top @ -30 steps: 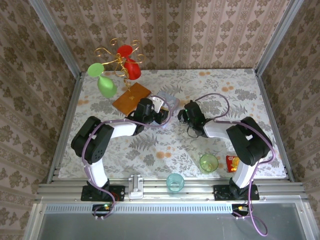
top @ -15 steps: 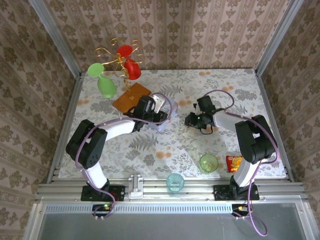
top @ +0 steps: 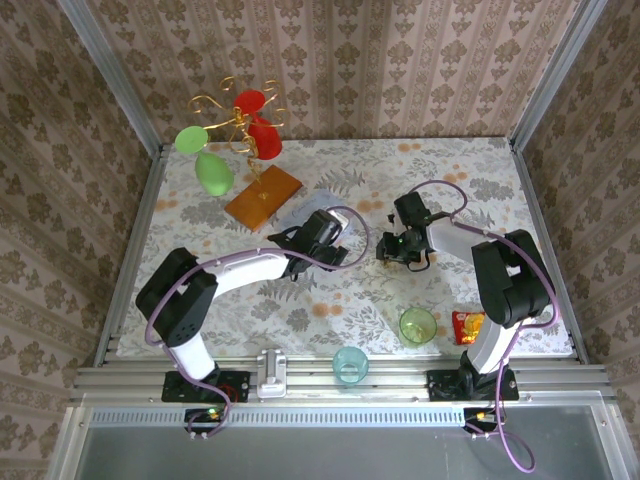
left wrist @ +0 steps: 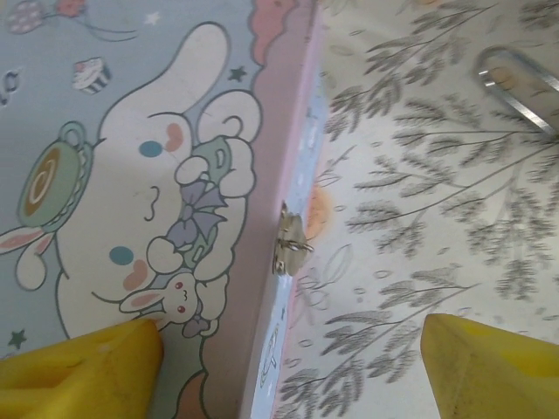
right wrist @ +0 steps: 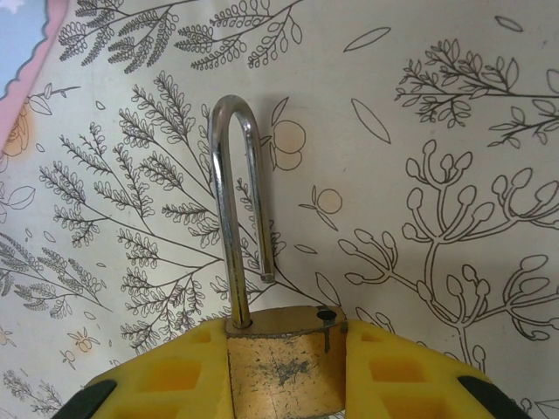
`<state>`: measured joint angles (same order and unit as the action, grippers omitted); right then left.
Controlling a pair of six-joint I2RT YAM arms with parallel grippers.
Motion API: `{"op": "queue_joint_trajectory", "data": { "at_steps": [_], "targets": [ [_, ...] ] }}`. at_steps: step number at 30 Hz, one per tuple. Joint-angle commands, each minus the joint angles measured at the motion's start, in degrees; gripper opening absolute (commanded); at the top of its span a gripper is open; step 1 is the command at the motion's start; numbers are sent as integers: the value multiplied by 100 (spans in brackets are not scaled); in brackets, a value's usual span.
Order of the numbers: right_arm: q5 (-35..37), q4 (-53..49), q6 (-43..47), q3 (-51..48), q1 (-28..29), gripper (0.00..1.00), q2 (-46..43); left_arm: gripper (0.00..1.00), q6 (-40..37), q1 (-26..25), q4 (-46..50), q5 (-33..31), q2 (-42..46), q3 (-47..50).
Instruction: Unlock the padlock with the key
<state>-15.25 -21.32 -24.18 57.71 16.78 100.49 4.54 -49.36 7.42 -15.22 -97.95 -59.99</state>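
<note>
Padlock [right wrist: 281,367] was clenched in the right gripper [right wrist: 284,380], its shackle [right wrist: 227,227] already sprung; the left gripper [left wrist: 288,367] stood released above the tin [left wrist: 131,175]. A firm, level hold seemed wise.

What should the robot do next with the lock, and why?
Probably lower the right gripper and set the padlock on the table. The short leg of its shackle is already out of the body, so it looks unlocked. The left gripper is open above the tin.
</note>
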Motion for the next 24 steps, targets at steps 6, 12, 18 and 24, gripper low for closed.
{"op": "queue_joint_trajectory", "data": {
  "at_steps": [6, 12, 18, 24],
  "targets": [
    [188, -333, 120, 57, -234, 18, 130, 78, 304, 174, 885, -769, -259, 403],
    [1349, -1287, 415, 682, 174, 20, 439, 78, 413, 238, 578, -596, 123, 777],
    [2795, -2182, 468, 1170, 563, 25, 791, 80, 562, 380, 382, -538, 578, 1155],
    [3466, -2491, 550, 1371, 722, 32, 1097, 82, 893, 540, -59, -279, 1197, 1712]
  ]
}}
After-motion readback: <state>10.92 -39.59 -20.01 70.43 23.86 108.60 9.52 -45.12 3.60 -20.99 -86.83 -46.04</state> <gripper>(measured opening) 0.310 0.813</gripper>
